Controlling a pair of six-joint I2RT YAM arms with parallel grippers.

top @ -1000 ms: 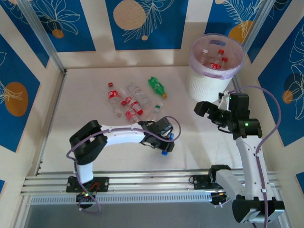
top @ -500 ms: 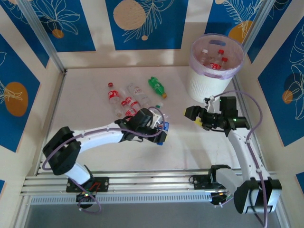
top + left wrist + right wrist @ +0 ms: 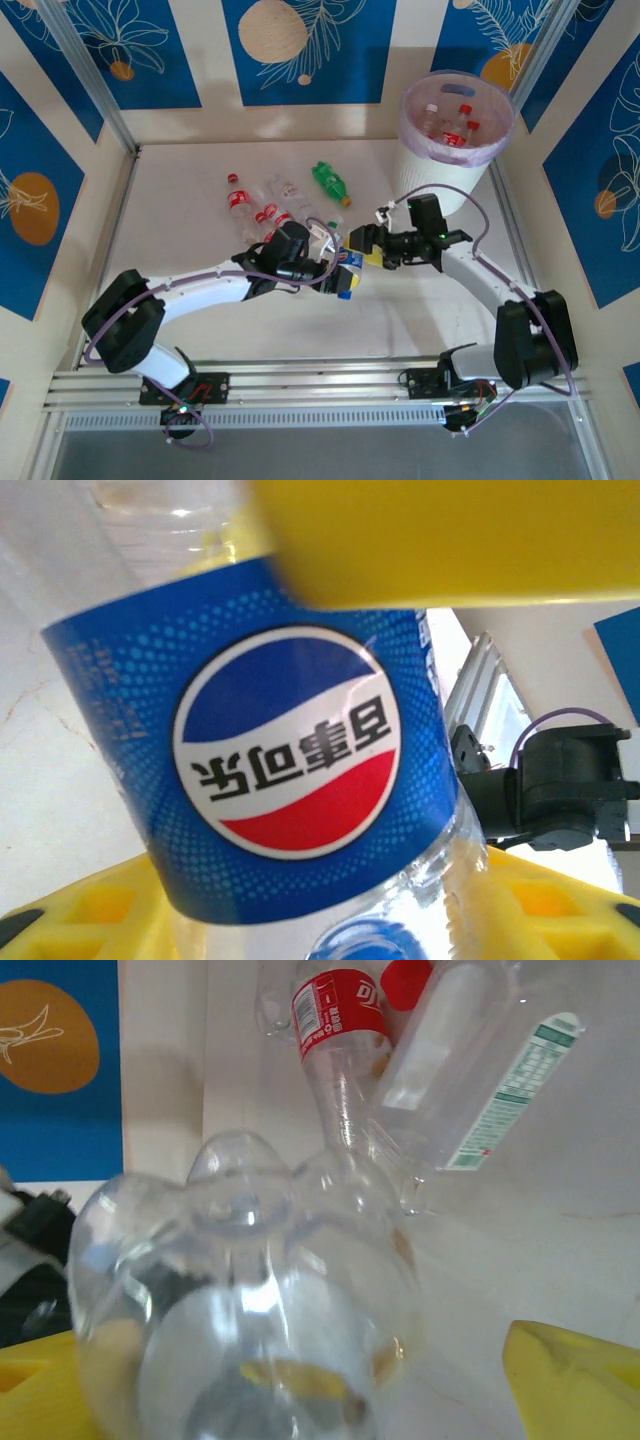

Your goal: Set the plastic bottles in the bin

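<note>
My left gripper (image 3: pixel 335 268) is shut on the blue-labelled bottle (image 3: pixel 348 262), held at mid-table with its blue cap toward the front. In the left wrist view its label (image 3: pixel 290 750) sits between my yellow fingers (image 3: pixel 80 920). My right gripper (image 3: pixel 363 245) is open, its jaws around the bottle's clear base (image 3: pixel 250 1310), with a gap to the right finger (image 3: pixel 570 1380). Several red-labelled bottles (image 3: pixel 265 215) and a green one (image 3: pixel 330 182) lie behind on the table. The white bin (image 3: pixel 430 180) at the back right holds a few bottles (image 3: pixel 455 125).
Blue-and-cream walls enclose the table on three sides. An aluminium rail (image 3: pixel 300 385) runs along the near edge. A red-labelled bottle (image 3: pixel 335 1015) and a clear one with a white label (image 3: pixel 470 1080) lie just beyond the held bottle.
My left arm has lifted the blue-labelled bottle higher above the table's middle. My right arm has swung left from beside the bin and set its jaws around the bottle's base.
</note>
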